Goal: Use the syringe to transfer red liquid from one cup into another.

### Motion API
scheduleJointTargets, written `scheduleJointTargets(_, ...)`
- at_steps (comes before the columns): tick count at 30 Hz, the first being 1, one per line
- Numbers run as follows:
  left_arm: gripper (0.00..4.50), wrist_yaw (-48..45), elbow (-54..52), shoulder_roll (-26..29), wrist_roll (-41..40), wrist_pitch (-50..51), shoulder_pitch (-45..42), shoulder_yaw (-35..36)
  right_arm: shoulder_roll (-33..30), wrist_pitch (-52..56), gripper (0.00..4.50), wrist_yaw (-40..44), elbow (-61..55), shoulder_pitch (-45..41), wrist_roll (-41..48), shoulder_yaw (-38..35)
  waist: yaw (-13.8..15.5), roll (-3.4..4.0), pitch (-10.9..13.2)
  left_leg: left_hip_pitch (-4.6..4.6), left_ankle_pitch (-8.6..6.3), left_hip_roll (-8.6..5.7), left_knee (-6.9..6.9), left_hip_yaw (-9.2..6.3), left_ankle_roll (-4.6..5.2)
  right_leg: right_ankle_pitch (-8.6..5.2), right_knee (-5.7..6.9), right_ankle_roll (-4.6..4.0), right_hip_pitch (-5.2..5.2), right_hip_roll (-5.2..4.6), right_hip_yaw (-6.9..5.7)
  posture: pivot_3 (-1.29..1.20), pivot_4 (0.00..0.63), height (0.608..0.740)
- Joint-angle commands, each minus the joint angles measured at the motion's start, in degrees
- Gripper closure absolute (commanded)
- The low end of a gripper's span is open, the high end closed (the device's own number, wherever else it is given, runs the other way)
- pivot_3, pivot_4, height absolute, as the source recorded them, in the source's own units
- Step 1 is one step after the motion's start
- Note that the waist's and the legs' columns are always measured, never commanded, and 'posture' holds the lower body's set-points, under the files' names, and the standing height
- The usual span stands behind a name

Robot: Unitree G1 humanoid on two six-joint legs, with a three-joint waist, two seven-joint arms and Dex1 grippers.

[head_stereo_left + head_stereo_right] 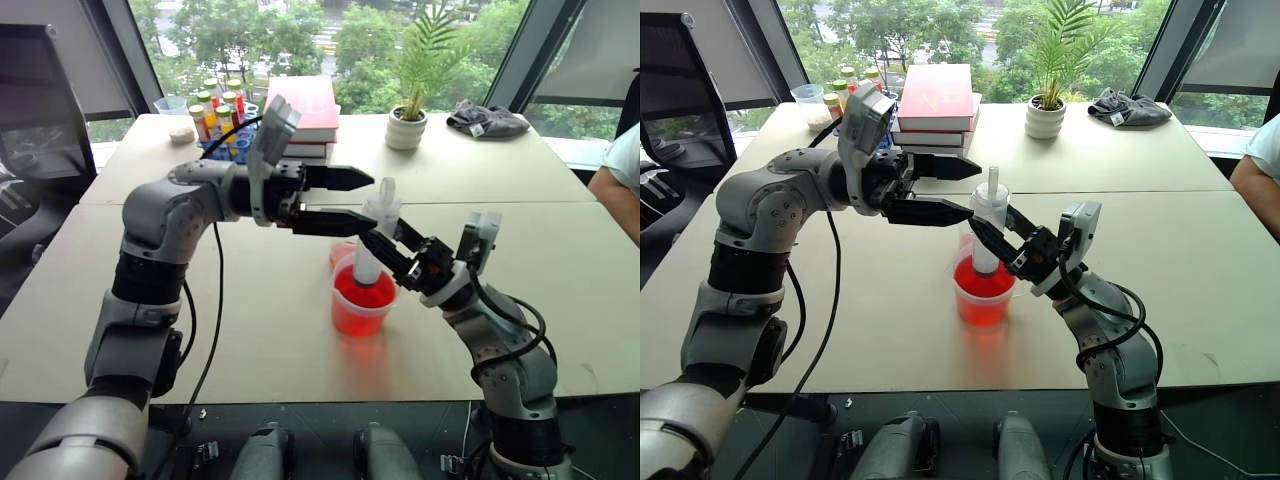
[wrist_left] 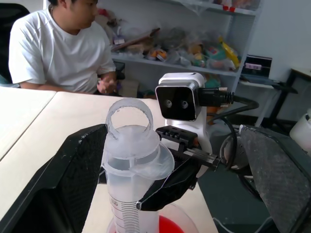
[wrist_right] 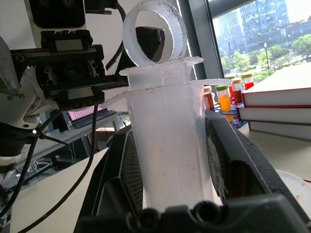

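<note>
Above the large cup (image 1: 360,305) | right hand (image 1: 385,250) clamped on syringe (image 1: 372,245), upright, tip dipped in red liquid (image 1: 362,295) | left hand (image 1: 345,200) spread around plunger, apparently ready to draw.

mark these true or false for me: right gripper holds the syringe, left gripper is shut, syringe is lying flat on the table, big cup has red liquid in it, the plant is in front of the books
1. The right gripper holds the syringe. True: its fingers clamp the clear barrel.
2. The left gripper is shut. False: its jaws stand wide open, on either side of the syringe's plunger top.
3. The syringe lies flat on the table. False: it stands upright with its lower end down in the larger cup.
4. The larger cup holds red liquid. True.
5. The potted plant stands in front of the stack of books. False: it stands beside the books, on the far table.
</note>
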Motion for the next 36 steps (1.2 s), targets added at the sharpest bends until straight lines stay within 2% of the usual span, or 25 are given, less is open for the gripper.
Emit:
scheduleJointTargets(1,0.00,-0.7,-2.0,-0.6,-0.8,0.8,-2.2,-1.2,-0.6,-1.2,3.08,-0.3,-0.8,-0.3,0.4,0.4,0.0,0.00,0.0,0.00,0.00,0.00,0.00,0.00,0.00,0.00,0.00,0.00,0.00,0.00,0.00,0.00,0.150,0.740)
scheduleJointTargets(8,0.00,0.2,-1.1,-2.7,0.0,1.1,-3.4,-2.4,-1.4,-1.3,3.08,-0.5,-0.4,-0.7,0.5,0.6,0.0,0.00,0.0,0.01,0.00,0.00,0.00,0.00,0.00,0.00,0.00,0.00,0.00,0.01,0.01,0.00,0.150,0.740)
scheduleJointTargets(11,0.82,0.7,-0.4,-3.5,0.8,0.5,-3.7,-2.8,-1.6,-1.4,3.08,-0.5,-0.4,-0.9,0.6,0.7,0.0,0.00,0.0,0.01,0.00,0.00,0.00,-0.01,0.00,0.00,0.00,0.00,0.00,0.01,0.01,0.00,0.150,0.740)
scheduleJointTargets(18,4.33,1.3,0.0,-4.2,0.6,0.5,-3.9,-2.2,-2.2,-1.1,3.08,-0.3,-0.3,-1.1,0.9,1.2,0.0,0.00,0.0,0.01,0.00,0.00,0.00,-0.01,0.00,0.00,0.00,0.00,0.00,0.01,0.01,0.00,0.150,0.740)
scheduleJointTargets(19,4.43,1.4,0.1,-4.3,0.7,0.5,-4.0,-2.1,-2.3,-1.1,3.08,-0.3,-0.3,-1.1,1.0,1.3,0.0,0.00,0.0,0.01,0.00,0.00,0.00,-0.01,0.00,0.00,0.00,0.00,0.00,0.01,0.01,0.00,0.150,0.740)
scheduleJointTargets(36,4.43,2.3,6.6,-3.4,4.3,-6.1,-10.7,2.1,-3.8,0.4,3.08,1.4,1.2,0.6,2.4,3.5,0.0,-0.01,0.0,0.01,0.00,0.00,0.01,-0.01,0.00,-0.01,0.00,0.01,0.02,0.02,0.01,0.00,0.150,0.740)
